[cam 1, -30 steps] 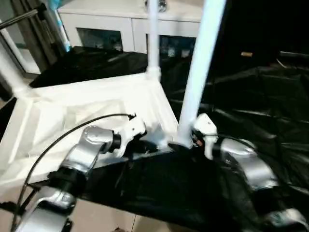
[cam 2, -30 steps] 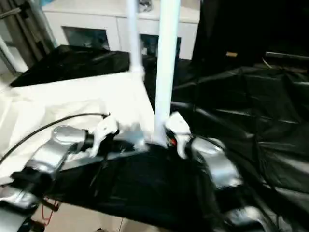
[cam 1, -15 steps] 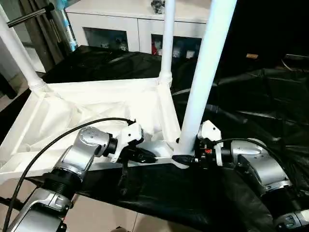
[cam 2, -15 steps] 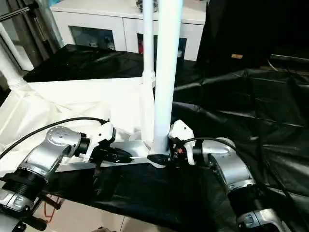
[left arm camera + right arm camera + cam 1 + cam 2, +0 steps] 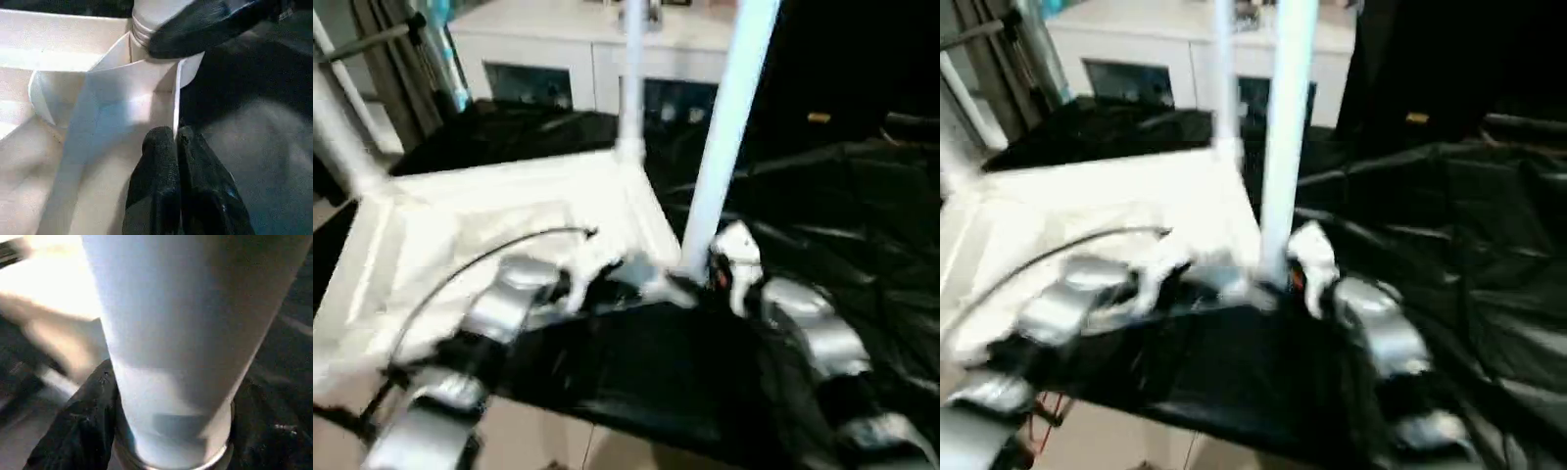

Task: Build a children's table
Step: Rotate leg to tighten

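The white tabletop lies upside down on black sheeting, ribbed underside up. Three white legs stand in its corners: near right leg, far right leg, left leg. My left gripper is shut, and the thin near rim wall runs into the seam between its fingertips, just beside the near right corner socket. My right gripper is closed around the base of the near right leg, with a black finger against its side. That finger also rests at the socket collar.
A white cabinet with glass doors stands behind the tabletop. Crumpled black sheeting covers the surface to the right and front. A strip of pale floor lies below the near edge.
The whole head view has shifted and blurred, so the camera moved. Both grippers stay at the near right corner and the leg stands upright as before.
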